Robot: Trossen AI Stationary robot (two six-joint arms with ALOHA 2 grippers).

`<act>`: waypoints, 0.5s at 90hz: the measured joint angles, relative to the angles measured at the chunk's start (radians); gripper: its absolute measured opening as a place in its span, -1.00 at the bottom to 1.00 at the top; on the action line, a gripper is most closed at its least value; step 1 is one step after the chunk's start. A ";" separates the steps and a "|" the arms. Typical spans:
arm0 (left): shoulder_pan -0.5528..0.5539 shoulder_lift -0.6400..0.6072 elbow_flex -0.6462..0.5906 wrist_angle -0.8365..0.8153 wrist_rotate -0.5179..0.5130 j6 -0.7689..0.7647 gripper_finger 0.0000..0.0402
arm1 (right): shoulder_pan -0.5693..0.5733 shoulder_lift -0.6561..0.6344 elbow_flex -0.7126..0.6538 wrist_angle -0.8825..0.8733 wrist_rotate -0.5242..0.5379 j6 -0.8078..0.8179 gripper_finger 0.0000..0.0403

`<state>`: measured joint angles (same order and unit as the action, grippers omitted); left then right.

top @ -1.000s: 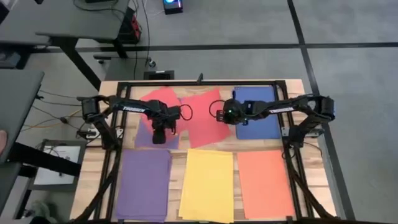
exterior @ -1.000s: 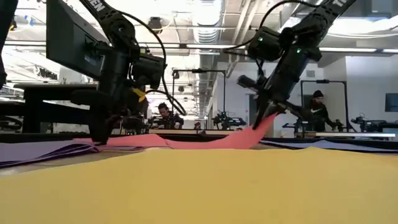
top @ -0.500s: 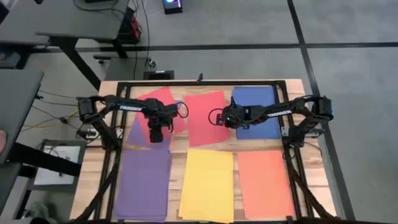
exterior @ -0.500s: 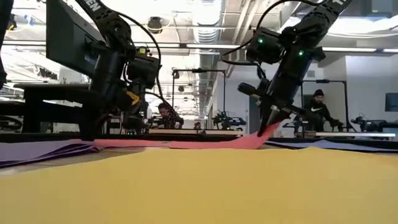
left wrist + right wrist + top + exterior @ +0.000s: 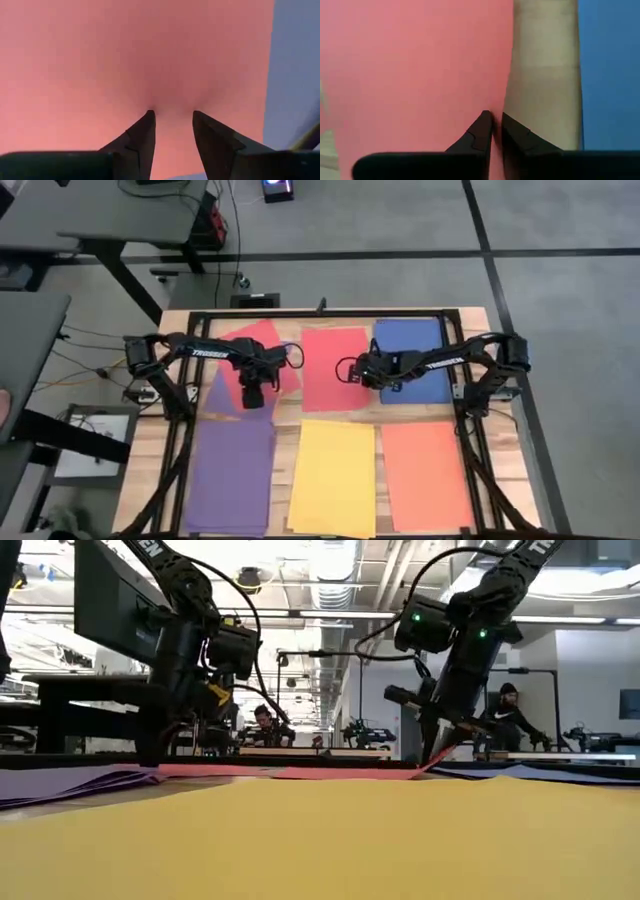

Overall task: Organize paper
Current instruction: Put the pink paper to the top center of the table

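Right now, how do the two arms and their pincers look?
Both arms are dark, nearly black, with slim jointed links and looping black cables. The left arm carries white lettering; the right arm shows small green lights near its wrist. The left pincer and the right pincer each have two dark, tapered, pointed fingers.

arms: two, dark/black, slim jointed links
left arm [image 5: 205, 352]: white lettering on the link, reads "TROSSEN" as far as legible
right arm [image 5: 450, 360]: faint white lettering on the link, unreadable
cables: black loops arching off both wrists
lights: green LEDs lit on right wrist housing [image 5: 430, 625]
left wrist housing [image 5: 215, 650]: boxy black, yellow patch under it
fingers [image 5: 140, 145]: matte black, tapered wedge tips
frame [image 5: 330, 313]: black rails around the surface
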<state>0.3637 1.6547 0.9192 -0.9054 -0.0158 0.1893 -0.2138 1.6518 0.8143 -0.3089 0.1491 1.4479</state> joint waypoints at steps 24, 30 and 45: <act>0.000 0.000 0.000 -0.003 0.000 -0.002 -0.44 | -0.008 -0.002 0.002 -0.030 -0.017 -0.035 -0.52; 0.000 0.000 0.000 -0.004 0.000 -0.002 -0.44 | -0.014 -0.017 0.001 -0.050 -0.018 -0.067 -0.49; 0.000 -0.001 0.013 -0.061 0.000 -0.012 -0.44 | -0.026 -0.115 0.001 -0.079 -0.020 -0.182 -0.48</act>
<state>0.3637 1.6535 0.9323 -0.9668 -0.0158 0.1776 -0.2394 1.5373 0.8150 -0.3879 0.1287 1.2662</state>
